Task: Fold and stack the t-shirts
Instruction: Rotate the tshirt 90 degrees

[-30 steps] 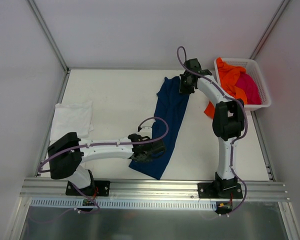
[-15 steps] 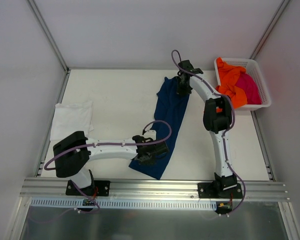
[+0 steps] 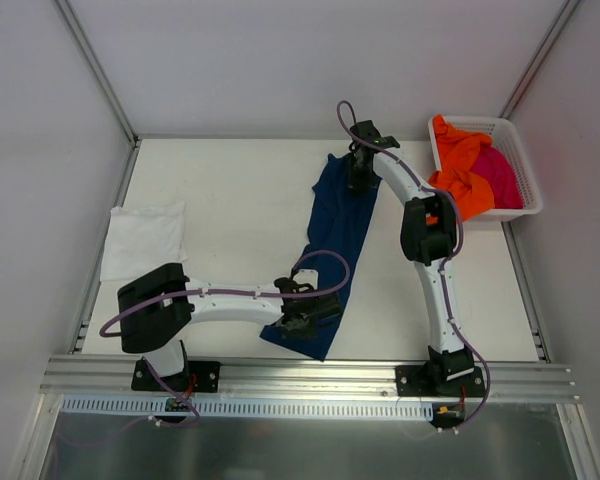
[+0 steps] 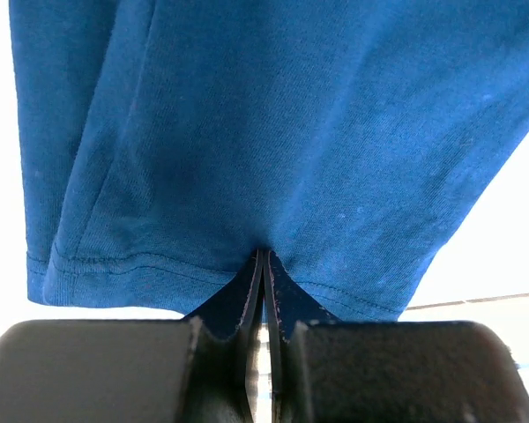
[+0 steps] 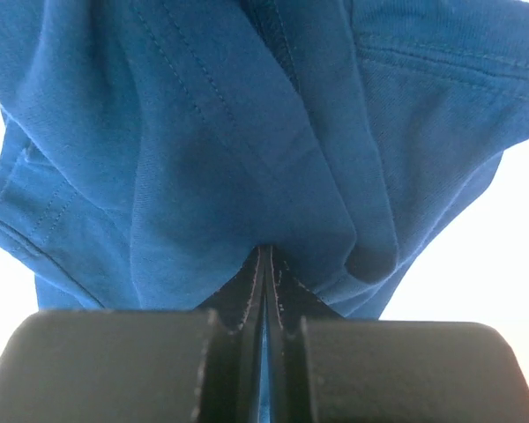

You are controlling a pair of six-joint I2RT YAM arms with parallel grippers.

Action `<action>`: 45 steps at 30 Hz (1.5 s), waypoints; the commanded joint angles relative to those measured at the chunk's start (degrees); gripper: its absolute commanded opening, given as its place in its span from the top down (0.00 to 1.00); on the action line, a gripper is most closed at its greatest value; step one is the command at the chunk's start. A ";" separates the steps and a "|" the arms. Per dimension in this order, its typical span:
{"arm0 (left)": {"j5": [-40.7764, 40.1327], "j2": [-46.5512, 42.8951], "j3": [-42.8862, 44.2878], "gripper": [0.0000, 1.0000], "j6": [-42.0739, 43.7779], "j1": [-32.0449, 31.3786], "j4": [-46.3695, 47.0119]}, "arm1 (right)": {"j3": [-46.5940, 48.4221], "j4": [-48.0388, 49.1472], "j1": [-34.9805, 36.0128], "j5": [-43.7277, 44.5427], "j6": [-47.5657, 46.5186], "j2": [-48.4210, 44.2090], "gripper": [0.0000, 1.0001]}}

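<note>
**On the table [image 3: 230, 190]: garment count and grip status**

At table centre I count one navy t-shirt [image 3: 338, 225], stretched between both arms. The left gripper [image 4: 263, 257] is pinched tight on its near hem, and the right gripper [image 5: 265, 256] is pinched tight on its bunched far end. One white t-shirt [image 3: 143, 240] lies folded at the left edge. One orange t-shirt [image 3: 462, 165] and one magenta t-shirt [image 3: 500, 178] sit in the single basket [image 3: 523, 170].

Navy blue t-shirt [image 3: 340, 220], plain white t-shirt [image 3: 143, 240], orange t-shirt [image 3: 460, 165], magenta t-shirt [image 3: 502, 178], white lattice basket [image 3: 524, 165]
</note>
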 commanded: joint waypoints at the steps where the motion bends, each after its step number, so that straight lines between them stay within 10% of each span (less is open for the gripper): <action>1: 2.03 1.07 1.43 1.00 -1.98 -1.27 0.12 | 2.85 -1.68 0.49 0.52 0.08 0.85 1.00; 21: 4.66 4.49 12.07 1.00 -0.39 -6.98 3.64 | 9.18 -1.41 -0.39 -6.78 0.88 5.16 1.00; 45: -1.14 1.59 4.50 1.00 -2.59 -5.49 -0.76 | 8.57 1.31 -2.24 -8.80 1.84 4.90 1.00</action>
